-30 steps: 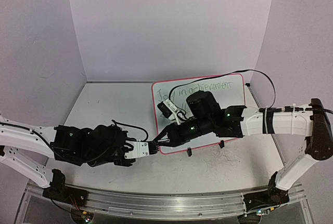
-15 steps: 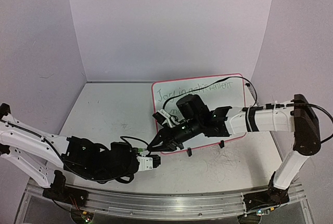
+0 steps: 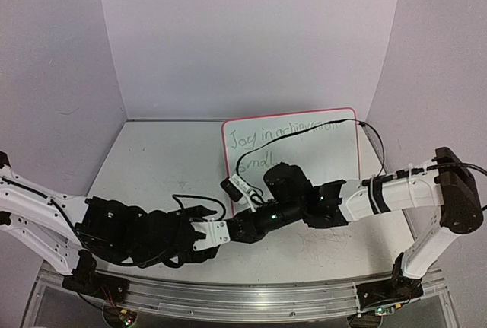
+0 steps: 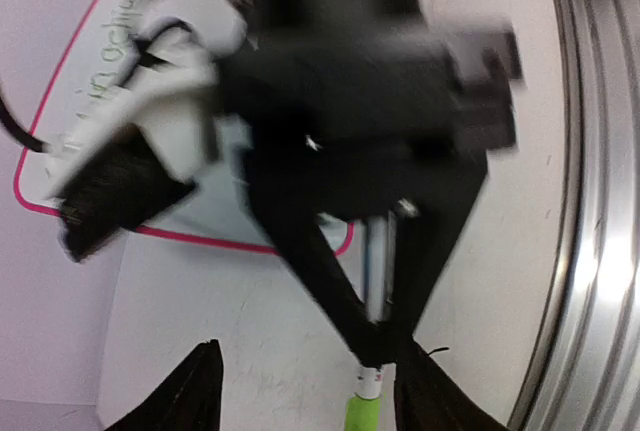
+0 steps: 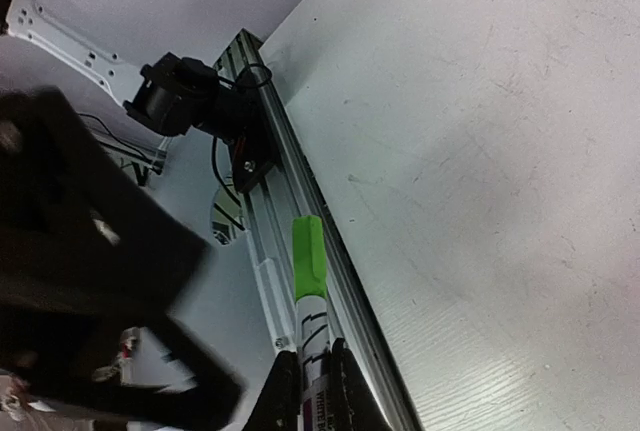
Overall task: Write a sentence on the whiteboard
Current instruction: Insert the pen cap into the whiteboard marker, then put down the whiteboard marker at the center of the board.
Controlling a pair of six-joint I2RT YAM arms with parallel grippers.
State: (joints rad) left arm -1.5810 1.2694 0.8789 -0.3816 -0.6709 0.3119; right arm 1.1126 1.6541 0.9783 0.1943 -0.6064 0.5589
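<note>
We find the green-capped marker near the glossy pink-rimmed whiteboard.
Our right claw pinches its barrel; our left claw is spread, the cap between its fingers.

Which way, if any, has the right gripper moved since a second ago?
Yes, the right gripper pulled away from the whiteboard, toward the near rail.

"Was the whiteboard shiny?"

"Yes. It was smooth, glossy white, with a thin pink rim that looked like plastic. The table was dull and matt, with scratchy grey marks."

"And the rail?"

"Bare silvery metal with long grooves and a soft shine. The marker looked like smooth plastic, green and matt at one end."
</note>
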